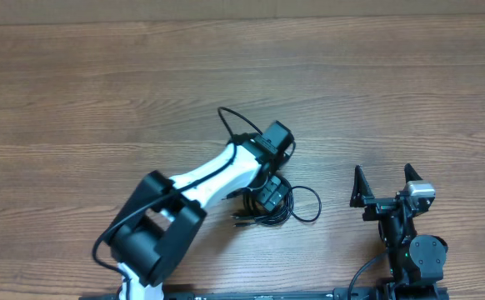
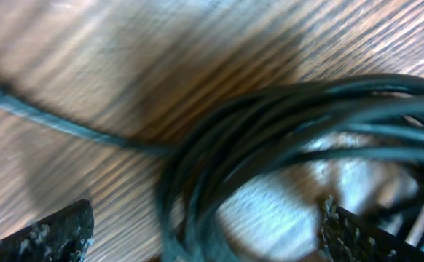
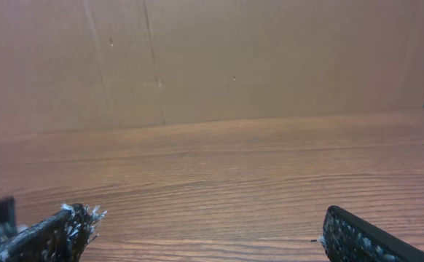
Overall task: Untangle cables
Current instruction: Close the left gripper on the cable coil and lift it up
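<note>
The cables [image 1: 286,215] lie in a black tangled coil near the table's middle, with one loop sticking out to the right. My left gripper [image 1: 259,204] is down over this coil. In the left wrist view the coiled cables [image 2: 270,138] fill the lower right of the picture, blurred and very close, and one strand runs off to the left. The left gripper [image 2: 208,236] is open, its fingers on either side of part of the coil without closing on it. My right gripper [image 1: 384,182] stands open to the right of the tangle. In the right wrist view only bare wood shows between that gripper's [image 3: 208,233] fingers.
The wooden table [image 1: 101,92] stretches away to the back and left. A brown board wall [image 3: 270,58] rises behind the table's far edge. The left arm's own thicker black cable [image 1: 226,117] arcs above its wrist.
</note>
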`<state>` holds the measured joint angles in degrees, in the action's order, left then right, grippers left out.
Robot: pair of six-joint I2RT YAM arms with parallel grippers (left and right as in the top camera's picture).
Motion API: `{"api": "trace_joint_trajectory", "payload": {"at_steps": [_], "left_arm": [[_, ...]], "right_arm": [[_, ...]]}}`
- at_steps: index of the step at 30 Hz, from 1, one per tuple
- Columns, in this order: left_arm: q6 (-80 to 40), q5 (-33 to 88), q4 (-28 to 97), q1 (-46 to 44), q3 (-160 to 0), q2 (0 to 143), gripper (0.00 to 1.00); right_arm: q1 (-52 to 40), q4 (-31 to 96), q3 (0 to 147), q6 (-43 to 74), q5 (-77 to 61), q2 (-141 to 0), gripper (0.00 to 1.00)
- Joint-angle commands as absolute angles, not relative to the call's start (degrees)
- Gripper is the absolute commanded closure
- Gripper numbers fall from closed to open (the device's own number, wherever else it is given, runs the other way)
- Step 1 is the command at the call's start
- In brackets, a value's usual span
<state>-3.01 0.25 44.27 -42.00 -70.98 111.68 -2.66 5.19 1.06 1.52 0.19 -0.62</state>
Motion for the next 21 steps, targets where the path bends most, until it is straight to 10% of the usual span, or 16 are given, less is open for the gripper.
{"api": "trace_joint_trajectory", "payload": {"at_steps": [1, 12, 17, 21], "left_arm": [[-7.27, -1.93, 43.35, -42.57, -72.05, 115.09, 0.00], [-7.51, -1.87, 43.22, -42.57, -72.05, 117.38, 0.45], [-7.29, -1.89, 43.18, -42.57, -72.05, 117.38, 0.93], [-6.50, -1.78, 43.27, -42.57, -72.05, 117.38, 0.96]], "right_arm": [[-2.52, 4.84, 0.47, 1.43, -0.12, -0.16, 0.00], [-2.52, 4.84, 0.47, 1.43, -0.12, -0.16, 0.00], [-2.52, 4.84, 0.47, 1.43, -0.12, -0.16, 0.00], [-2.52, 4.84, 0.47, 1.43, -0.12, -0.16, 0.00]]}}
